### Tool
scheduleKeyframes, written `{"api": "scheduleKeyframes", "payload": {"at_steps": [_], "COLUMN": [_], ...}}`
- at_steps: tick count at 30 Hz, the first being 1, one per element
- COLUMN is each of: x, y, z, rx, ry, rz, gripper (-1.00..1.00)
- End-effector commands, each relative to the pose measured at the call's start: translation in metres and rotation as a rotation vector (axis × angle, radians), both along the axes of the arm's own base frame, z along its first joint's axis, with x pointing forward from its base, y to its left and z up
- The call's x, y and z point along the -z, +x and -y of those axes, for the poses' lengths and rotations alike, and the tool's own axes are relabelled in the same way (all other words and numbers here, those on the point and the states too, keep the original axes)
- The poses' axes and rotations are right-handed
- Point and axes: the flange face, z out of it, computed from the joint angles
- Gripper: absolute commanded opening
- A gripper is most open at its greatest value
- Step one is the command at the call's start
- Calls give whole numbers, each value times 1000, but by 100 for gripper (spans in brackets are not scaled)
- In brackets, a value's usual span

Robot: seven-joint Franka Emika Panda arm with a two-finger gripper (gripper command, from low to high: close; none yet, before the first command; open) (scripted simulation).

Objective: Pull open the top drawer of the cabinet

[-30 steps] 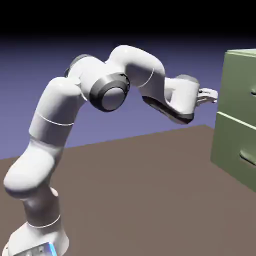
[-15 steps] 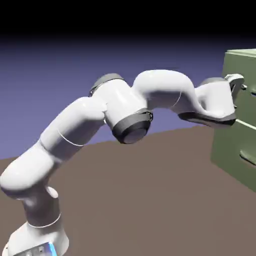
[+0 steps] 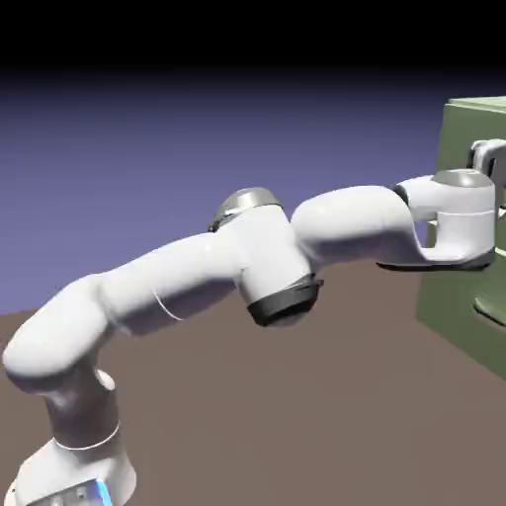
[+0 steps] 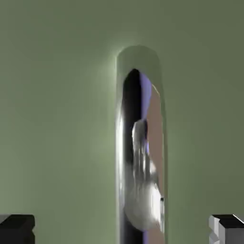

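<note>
The sage-green cabinet (image 3: 451, 296) stands at the exterior view's right edge. My arm stretches across to it, and my gripper (image 3: 491, 158) is up against the top drawer (image 3: 459, 133). In the hand view the top drawer's flat green front (image 4: 57, 119) fills the picture. Its shiny grey bar handle (image 4: 140, 152) runs up the middle and mirrors my arm. My gripper (image 4: 122, 231) is open: the left fingertip (image 4: 16, 228) and right fingertip (image 4: 228, 228) stand wide apart on either side of the handle, not touching it. The drawer front looks flush with the one below.
The lower drawer's handle (image 3: 490, 310) shows just under my hand at the right edge. The brown table (image 3: 296, 415) spreads below the arm, and my base (image 3: 74, 474) stands at the lower left.
The arm has stretched out to the right and lowered its elbow. The hand has travelled from short of the cabinet to right at the top drawer's handle.
</note>
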Motion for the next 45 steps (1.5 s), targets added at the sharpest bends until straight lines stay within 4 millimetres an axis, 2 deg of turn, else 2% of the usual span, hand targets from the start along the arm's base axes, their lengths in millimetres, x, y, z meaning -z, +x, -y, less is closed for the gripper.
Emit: {"api": "scheduleKeyframes", "payload": {"at_steps": [1,3,4,14,24,33,45], "x": [2,5,5,5,5,5,5], "y": [3,6,6,-21,-72,-137,-245], "z": [2,4,4,4,4,4,4], "rx": [1,4,4,4,4,4,4], "ry": [-1,-2,-2,-2,-2,-2,-2], "rz": [-1,-2,-2,-2,-2,-2,-2], "gripper": [0,0,-100,-100,-100,-100,-100]}}
